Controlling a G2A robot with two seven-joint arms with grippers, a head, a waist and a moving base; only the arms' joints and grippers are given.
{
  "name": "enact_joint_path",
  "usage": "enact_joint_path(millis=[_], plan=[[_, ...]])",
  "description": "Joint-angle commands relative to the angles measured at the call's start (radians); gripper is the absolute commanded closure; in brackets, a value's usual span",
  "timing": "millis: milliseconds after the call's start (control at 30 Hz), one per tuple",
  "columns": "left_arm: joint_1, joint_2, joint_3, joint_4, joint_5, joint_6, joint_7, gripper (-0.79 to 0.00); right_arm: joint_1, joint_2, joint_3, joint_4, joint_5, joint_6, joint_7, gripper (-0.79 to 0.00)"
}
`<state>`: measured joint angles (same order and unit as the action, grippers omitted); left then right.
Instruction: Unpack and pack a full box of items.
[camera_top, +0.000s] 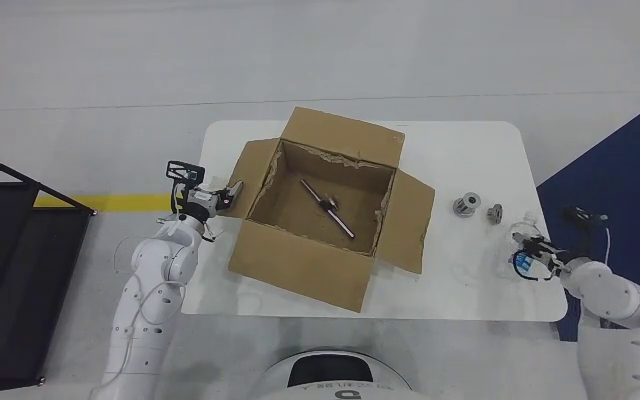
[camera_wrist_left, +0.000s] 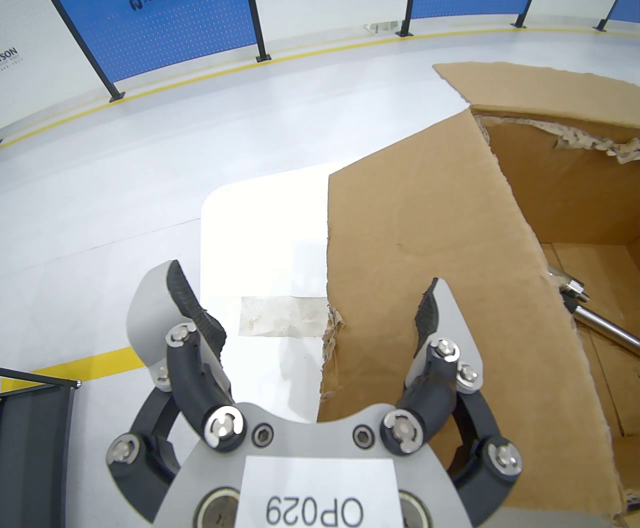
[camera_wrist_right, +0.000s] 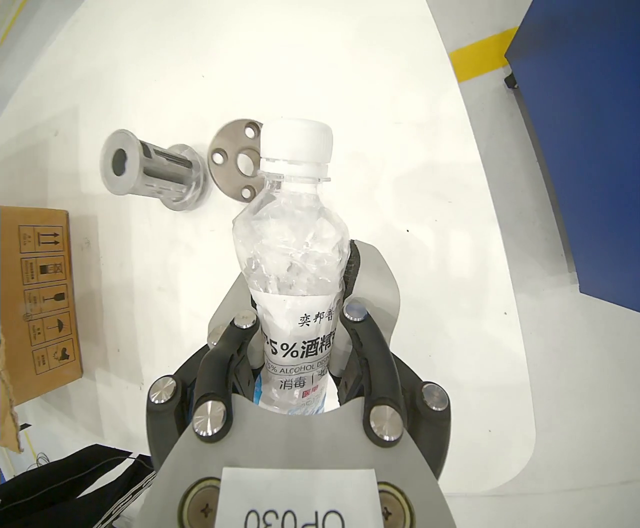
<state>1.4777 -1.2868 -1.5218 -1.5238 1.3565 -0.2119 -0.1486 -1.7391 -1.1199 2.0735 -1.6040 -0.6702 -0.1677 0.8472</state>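
Here, right tool (camera_wrist_right: 300, 285) clasping bottle (camera_wrist_right: 292, 235), left tool (camera_wrist_left: 305, 285) spread by box (camera_wrist_left: 425, 225)

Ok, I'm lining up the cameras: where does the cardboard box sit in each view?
Top view: cardboard box open, mid-table.
Left wrist view: box flap right by the open left gripper.
Right wrist view: printed flap, across bare table from the metal spool.
Shared landmark: the white table.

The box flap (camera_wrist_left: 425, 250) edges in between the left fingers (camera_wrist_left: 197, 315): cardboard blocks the way ahead of one, and bare tabletop (camera_wrist_left: 260, 235) lies open ahead of the other. Straight beyond the right fingers (camera_wrist_right: 352, 270) and their bottle (camera_wrist_right: 292, 240) lie a metal sleeve (camera_wrist_right: 150, 170) and a flange disc (camera_wrist_right: 230, 160).
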Motion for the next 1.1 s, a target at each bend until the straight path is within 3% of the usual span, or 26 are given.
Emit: enact_joint_path(millis=[0, 67, 133, 233, 367, 600, 767, 933, 1067], plan=[[0.000, 0.000, 0.000, 0.000, 0.000, 0.000, 0.000, -0.785, -0.022, -0.002, 0.023, -0.029, 0.059, -0.033, -0.035, 0.000], [0.000, 0.000, 0.000, 0.000, 0.000, 0.000, 0.000, -0.785, -0.055, -0.005, 0.049, -0.081, 0.139, -0.106, -0.073, 0.000], [0.000, 0.000, 0.000, 0.000, 0.000, 0.000, 0.000, -0.785, -0.098, -0.006, 0.064, -0.150, 0.240, -0.261, -0.086, 0.000], [0.000, 0.000, 0.000, 0.000, 0.000, 0.000, 0.000, -0.785, -0.145, -0.007, 0.066, -0.226, 0.341, -0.412, -0.095, 0.000], [0.000, 0.000, 0.000, 0.000, 0.000, 0.000, 0.000, -0.785, -0.133, -0.004, 0.012, -0.362, 0.302, -0.416, -0.085, 0.000], [0.000, 0.000, 0.000, 0.000, 0.000, 0.000, 0.000, -0.785, -0.028, 0.005, -0.178, -0.575, 0.110, -0.294, -0.023, 0.000], [0.000, 0.000, 0.000, 0.000, 0.000, 0.000, 0.000, -0.785, 0.097, 0.008, -0.400, -0.630, -0.155, -0.191, 0.029, 0.000], [0.000, 0.000, 0.000, 0.000, 0.000, 0.000, 0.000, -0.785, 0.197, -0.004, -0.665, -0.612, -0.444, -0.081, 0.003, 0.000], [0.000, 0.000, 0.000, 0.000, 0.000, 0.000, 0.000, -0.785, 0.290, -0.020, -0.820, -0.520, -0.522, -0.020, -0.010, 0.000]])
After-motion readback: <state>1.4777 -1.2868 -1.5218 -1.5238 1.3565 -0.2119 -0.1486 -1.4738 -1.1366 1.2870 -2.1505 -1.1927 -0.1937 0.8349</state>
